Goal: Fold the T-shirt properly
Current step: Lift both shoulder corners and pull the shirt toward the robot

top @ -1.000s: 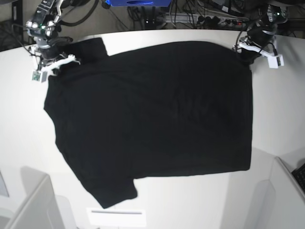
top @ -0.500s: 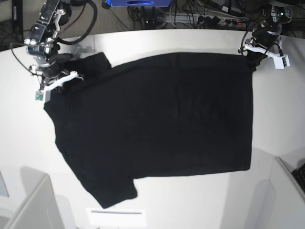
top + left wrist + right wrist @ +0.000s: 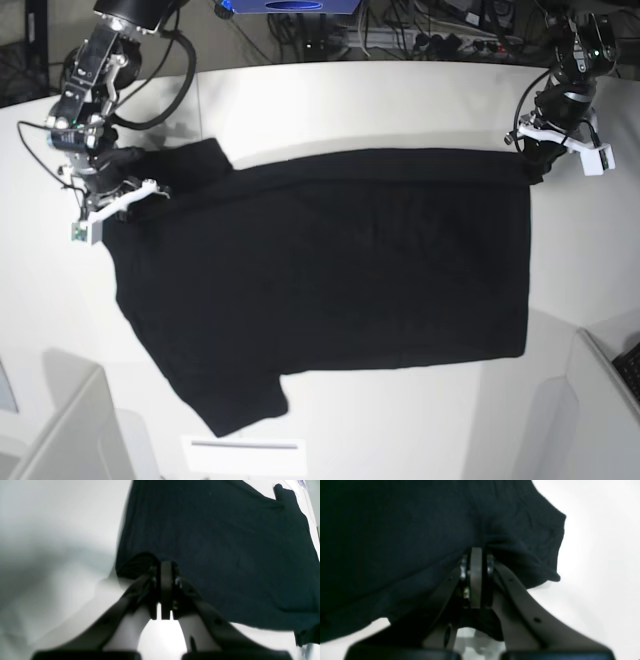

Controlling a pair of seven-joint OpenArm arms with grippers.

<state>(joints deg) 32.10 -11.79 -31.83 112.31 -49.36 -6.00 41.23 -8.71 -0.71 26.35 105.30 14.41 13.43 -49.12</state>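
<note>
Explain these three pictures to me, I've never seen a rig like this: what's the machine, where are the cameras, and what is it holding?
It is a robot with two arms over a white table. One picture looks down from above; the other two come from cameras mounted on each wrist, looking along the gripper. A black T-shirt lies spread out, plain side up. The left gripper is shut on a corner of its hem, and the right gripper is shut on cloth near a sleeve.
</note>
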